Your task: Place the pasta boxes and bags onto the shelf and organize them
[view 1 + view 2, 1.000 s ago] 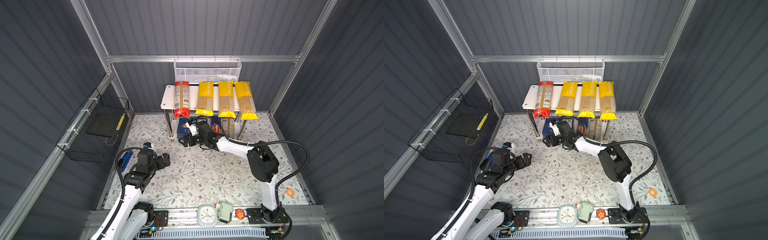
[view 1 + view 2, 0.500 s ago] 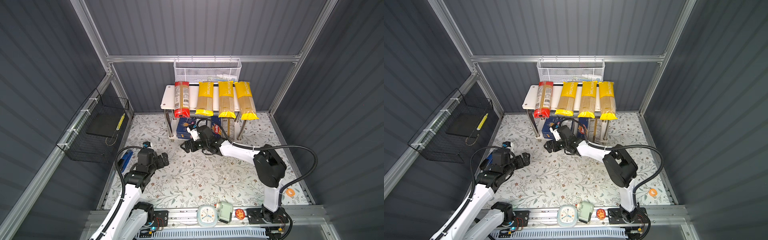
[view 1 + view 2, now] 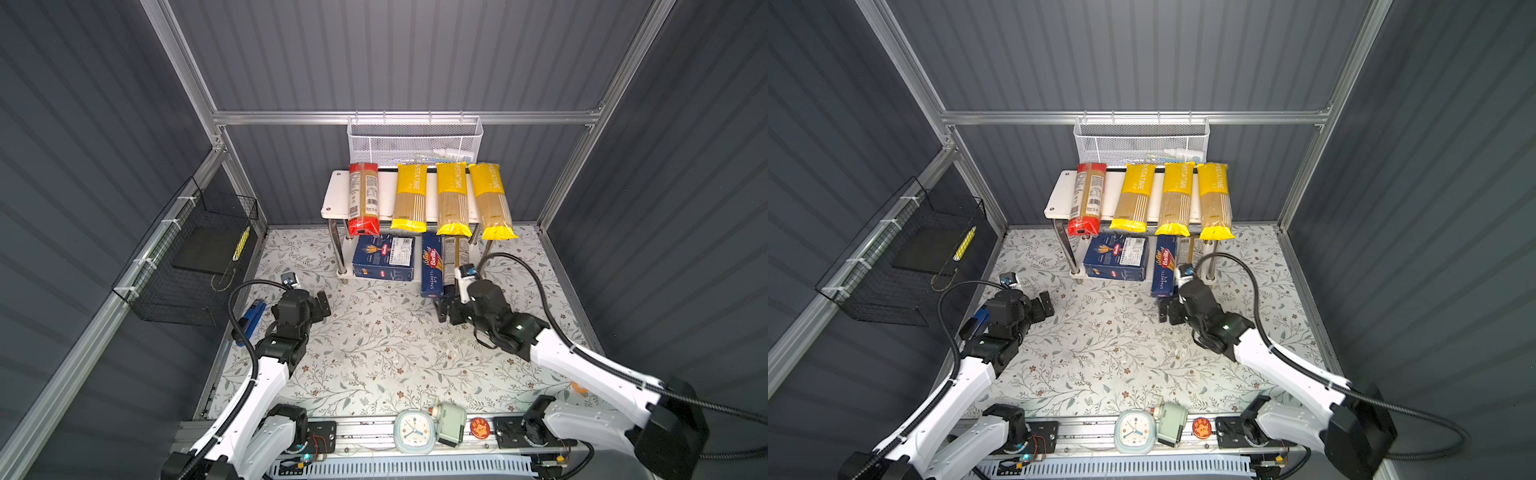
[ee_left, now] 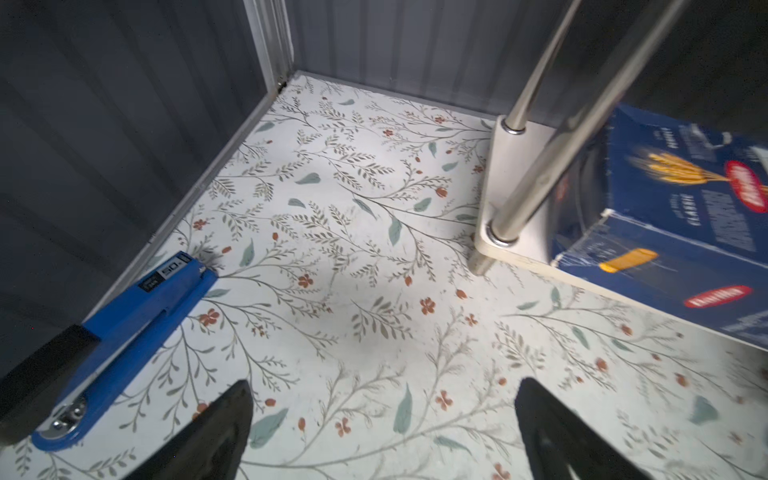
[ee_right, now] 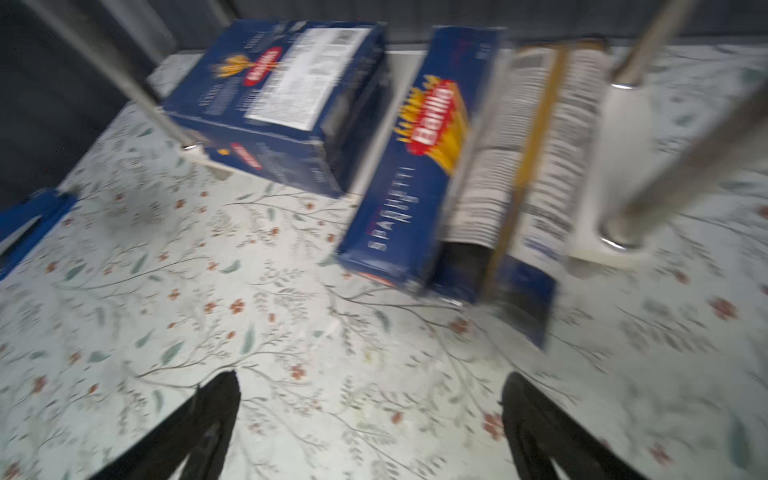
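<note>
Right wrist view is showing the right gripper (image 5: 370,415) with its fingers (image 5: 208,424) standing wide apart, gripping nothing, only the floral mat (image 5: 291,332) lying between them. The picture is blurring, yet the Spaghetti box (image 5: 415,166) and the clear bag with dark ends (image 5: 540,145) are lying side by side just beyond the tips.

In both top views the shelf (image 3: 338,195) is standing against the far wall, under the white mesh basket (image 3: 415,141). On its upper board the red-ended bag (image 3: 364,198) is lying at the left, and the three yellow PASTATIME bags (image 3: 452,199) are lying in a row to its right, all with their near ends hanging over the board's near edge. On the lower board the wide Barilla box (image 3: 383,257) is sitting at the left. The Spaghetti box and the dark-ended bag are resting at the right, their near ends sticking out over the mat, just beyond the right gripper's tips.

The left gripper (image 3: 322,305) is hovering low over the mat at the left, well apart from the shelf and beside the blue tool (image 3: 251,320) lying along the left wall below the black wire basket (image 3: 195,257). In the left wrist view its fingers (image 4: 216,428) are standing apart over bare mat.
</note>
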### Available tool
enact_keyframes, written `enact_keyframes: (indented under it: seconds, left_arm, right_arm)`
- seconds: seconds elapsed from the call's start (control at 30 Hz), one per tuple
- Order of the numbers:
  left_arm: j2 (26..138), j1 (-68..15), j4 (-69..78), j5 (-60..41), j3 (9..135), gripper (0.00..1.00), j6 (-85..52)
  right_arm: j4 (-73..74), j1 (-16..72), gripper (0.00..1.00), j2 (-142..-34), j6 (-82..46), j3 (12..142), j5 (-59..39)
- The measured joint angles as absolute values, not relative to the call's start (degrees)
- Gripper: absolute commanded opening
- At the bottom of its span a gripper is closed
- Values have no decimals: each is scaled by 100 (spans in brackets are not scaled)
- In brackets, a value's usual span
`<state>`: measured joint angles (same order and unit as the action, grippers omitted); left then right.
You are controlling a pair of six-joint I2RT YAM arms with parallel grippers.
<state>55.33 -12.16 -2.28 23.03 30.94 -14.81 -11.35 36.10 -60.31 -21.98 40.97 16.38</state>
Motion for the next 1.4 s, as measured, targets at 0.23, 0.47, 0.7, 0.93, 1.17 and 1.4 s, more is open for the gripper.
enact_keyframes:
  seconds: [0.23,0.47,0.7,0.93,1.17,1.4]
  left_arm:
    - [7048,-735,1490,2641,2589,99,-888]
    - [8683,-329,2620,2545,2783,99,-567]
    - [9351,-263,4147,1745,2740,99,-434]
    - [9819,-257,4834,1007,2611,99,-187]
    - [9817,-257,4978,733,2641,99,-84]
    - [9817,-257,4984,692,2641,99,-58]
  right_arm:
    - [-735,1977,99,-5349,-2008,3089,2687]
    - [1221,480,99,-6427,-1341,2534,2217]
    - [2517,-158,99,-7561,-1081,2451,1262]
    - [4543,-281,99,-7736,-784,1890,1017]
    - [5183,-246,99,-8350,-631,1691,923]
    - [5623,-242,99,-8331,-596,1688,985]
